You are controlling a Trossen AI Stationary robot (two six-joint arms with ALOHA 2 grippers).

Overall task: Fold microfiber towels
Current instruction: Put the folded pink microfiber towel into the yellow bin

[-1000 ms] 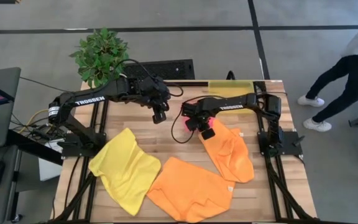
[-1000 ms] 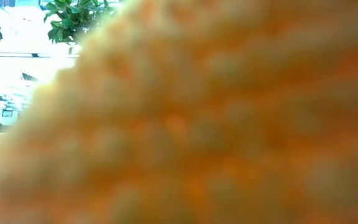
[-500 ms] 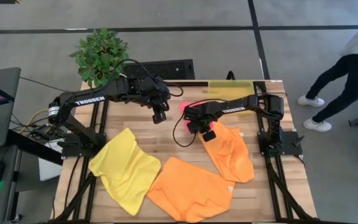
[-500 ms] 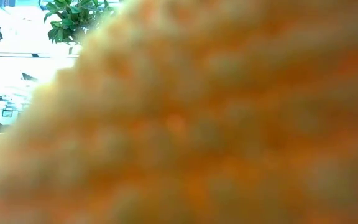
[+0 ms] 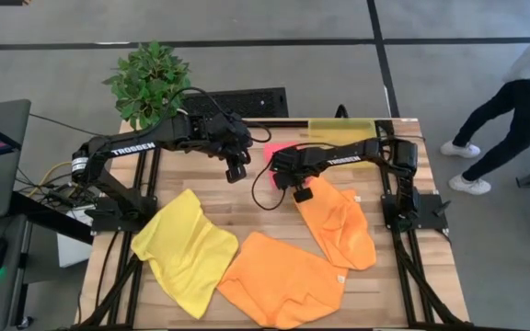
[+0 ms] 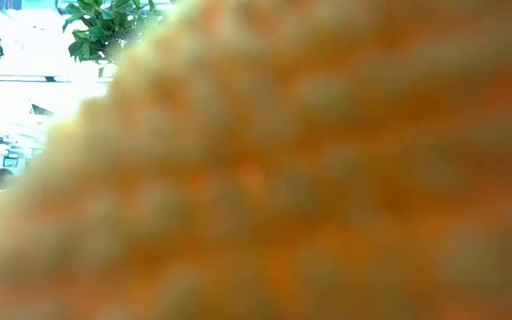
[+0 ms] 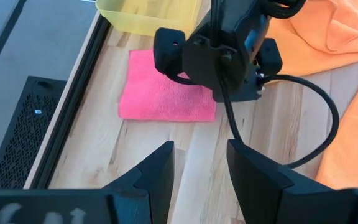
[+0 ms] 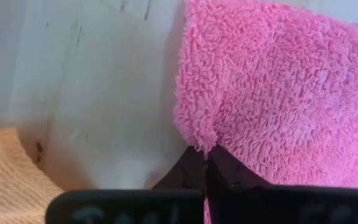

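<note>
The right pincer (image 5: 282, 171) is pressed together on an edge of the folded pink towel (image 7: 165, 93), which lies flat on the wooden table (image 5: 247, 207) near its 12 o'clock edge, just at 8 o'clock of the yellow bin (image 5: 340, 131). The left pincer (image 5: 237, 171) hovers just at 9 o'clock of it, fingers (image 7: 158, 169) spread and holding nothing. 3 towels lie unfolded toward the 6 o'clock side: the yellow towel (image 5: 184, 250) at 7 o'clock, 1 orange towel (image 5: 282, 280) at 6 o'clock, touching it, and a second orange towel (image 5: 340, 225) at 4 o'clock, beside the right arm. Orange cloth fills nearly the whole low view. A plant (image 5: 151, 81) stands off the table's 11 o'clock corner; a person (image 5: 513, 110) stands at 2 o'clock.
</note>
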